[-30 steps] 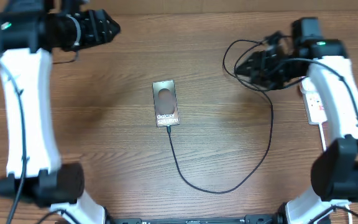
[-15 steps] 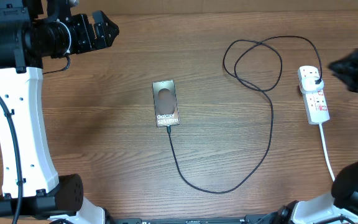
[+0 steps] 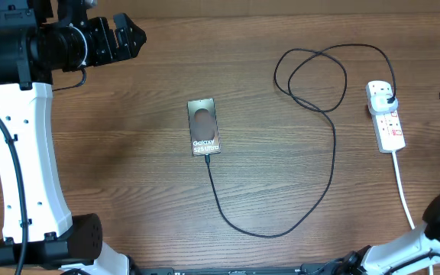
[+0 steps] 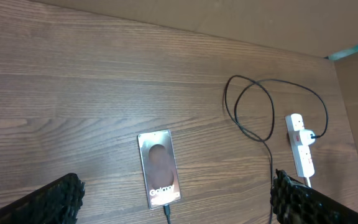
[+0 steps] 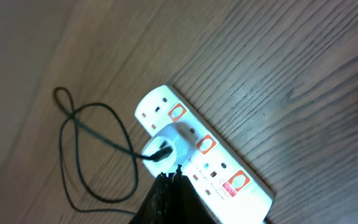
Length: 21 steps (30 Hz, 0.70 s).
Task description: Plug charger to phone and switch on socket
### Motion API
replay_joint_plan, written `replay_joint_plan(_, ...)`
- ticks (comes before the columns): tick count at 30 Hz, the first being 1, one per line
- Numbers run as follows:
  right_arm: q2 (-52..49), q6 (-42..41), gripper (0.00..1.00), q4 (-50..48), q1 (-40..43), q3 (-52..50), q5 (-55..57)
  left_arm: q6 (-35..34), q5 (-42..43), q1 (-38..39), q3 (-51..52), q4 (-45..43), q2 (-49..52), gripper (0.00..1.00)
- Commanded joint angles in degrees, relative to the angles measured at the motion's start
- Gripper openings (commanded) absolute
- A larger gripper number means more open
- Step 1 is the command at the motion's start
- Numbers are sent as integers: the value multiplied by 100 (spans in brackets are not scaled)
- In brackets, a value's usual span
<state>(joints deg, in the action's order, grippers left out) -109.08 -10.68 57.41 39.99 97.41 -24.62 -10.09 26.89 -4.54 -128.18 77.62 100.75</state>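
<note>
phone lies flat mid-bench, long axis far edge to near edge, port end facing near. charger tip looks seated there, with slack looping right to the socket at the right edge. The socket runs the same way, plug in, cord out its near end. Can't tell if it's switched on. left gripper sits at the far-left corner, spread wide, empty, likely just out of the way. right gripper is over the socket, pinched closed on nothing, probably set for a switch poke.
</note>
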Motion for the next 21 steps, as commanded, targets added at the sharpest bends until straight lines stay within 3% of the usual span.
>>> replay_joint_plan(1, -369, 24, 4, -140, -17, 85, 15, 92, -50, 4, -11, -4, 17, 100)
replay_joint_plan(10, -1325, 26, 4, -289, -214, 81, -109, 90, -50, 4, -11, -4, 17, 100)
replay_joint_plan(21, -1526, 22, 4, -389, -426, 31, -87, 90, -50, 4, -11, -4, 17, 100)
